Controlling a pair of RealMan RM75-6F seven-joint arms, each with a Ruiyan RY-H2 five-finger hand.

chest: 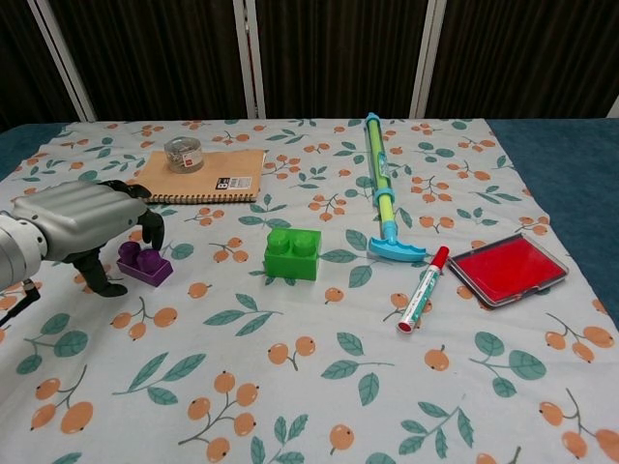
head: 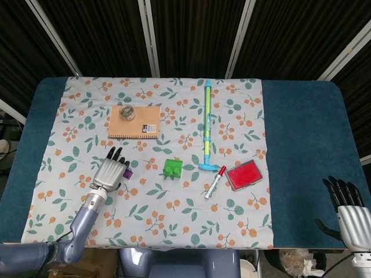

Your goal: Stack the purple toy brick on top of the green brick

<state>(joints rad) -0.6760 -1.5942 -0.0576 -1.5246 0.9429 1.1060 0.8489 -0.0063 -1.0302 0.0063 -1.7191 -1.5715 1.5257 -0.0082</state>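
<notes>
Only one label legible anywhere: white sticker with dark print on the kraft notebook (chest: 203,177), characters too small to read. Small round tin (chest: 182,153) resting on the notebook's left end.

Green brick (chest: 293,252) taken as landmark, sitting flat on the floral cloth (chest: 319,387) that covers the bench (head: 307,145). Purple brick (chest: 145,263) lying on the cloth well to the left of the green brick, studs up, not stacked. Left hand (chest: 79,224) arched over the purple brick from the left, fingers (chest: 153,228) curled down above and behind it, thumb lowered to the cloth on the brick's near-left side; actual contact with the brick impossible to confirm, brick not lifted. From the head view, left hand (head: 110,172) covering most of the purple brick (head: 126,172), only a sliver showing at its right edge.

Right hand (head: 348,202) far to the right of the green brick (head: 172,167), at the bench's near edge raised above bare blue surface, fingers spread, holding nothing.

Right of the green brick: long green-and-blue tube toy (chest: 381,188), then red marker (chest: 423,290), then red flat case (chest: 506,268).
</notes>
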